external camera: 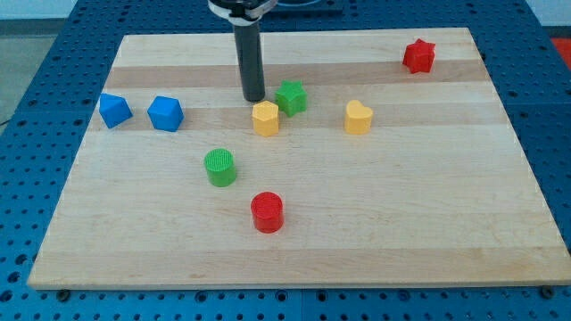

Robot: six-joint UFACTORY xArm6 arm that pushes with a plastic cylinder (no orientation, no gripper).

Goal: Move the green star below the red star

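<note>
my tip (253, 97) sits on the surface (428, 205) just to the view's left of the green star (291, 97), close but i can't tell whether it touches. there are no jaws on this rig, only a bare rod, so nothing to report as wide or narrow.

the yellow hexagon-ish block (265, 118) sits just below my tip toward the view's bottom, touching or nearly touching the green star's lower left.

the red star (418, 56) lies well off to the view's right and slightly toward the top, near the far corner.

what matters: the green star lies between my tip and the goal, so a push toward the view's right looks roughly lined up.

a yellow heart-like block (358, 117) stands along that path, slightly lower; my guess is the star may clip it.
</note>
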